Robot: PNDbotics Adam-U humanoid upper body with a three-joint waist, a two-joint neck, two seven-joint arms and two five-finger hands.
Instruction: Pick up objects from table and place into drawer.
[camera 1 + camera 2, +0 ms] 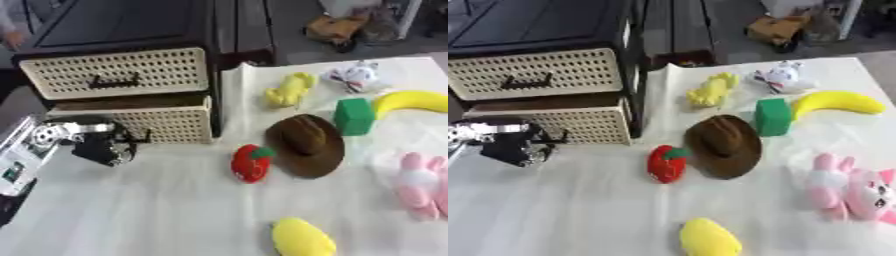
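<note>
Surface (157,210) covered in white cloth, toys spread over its right half, drawer unit at the far left.

Nearest: yellow plush (302,238) at the front edge, right of centre. Pink rabbit plush (846,190) lies at the right edge, a little further back.

Mid-depth: red strawberry plush (251,163) just left of the brown hat (308,144), the two touching or nearly so. Left hand (107,146) sits at about this depth on the far left side, black with a silver wrist, arm entering from the left edge. It is directly in front of the lower drawer (166,125), up against its front panel near the dark handle. Whether its fingers are curled on the handle or merely beside it: cannot tell, the outline is blurred. It holds no toy that can be seen. Strawberry is the closest toy to it, well apart to its right, with bare cloth between.

Further back: green block (354,116) stands just behind-right of the hat, touching the inner end of the yellow banana (416,101), which runs out to the right edge. Yellow duck-like plush (290,89) lies behind the hat. White plush with pink markings (781,76) sits behind the green block.

Far left: upper drawer (114,72), closed. Lower drawer is pulled out, its interior showing as a brown strip along the top. Both have cream perforated fronts in a black frame.

Right hand: not visible in either view.
</note>
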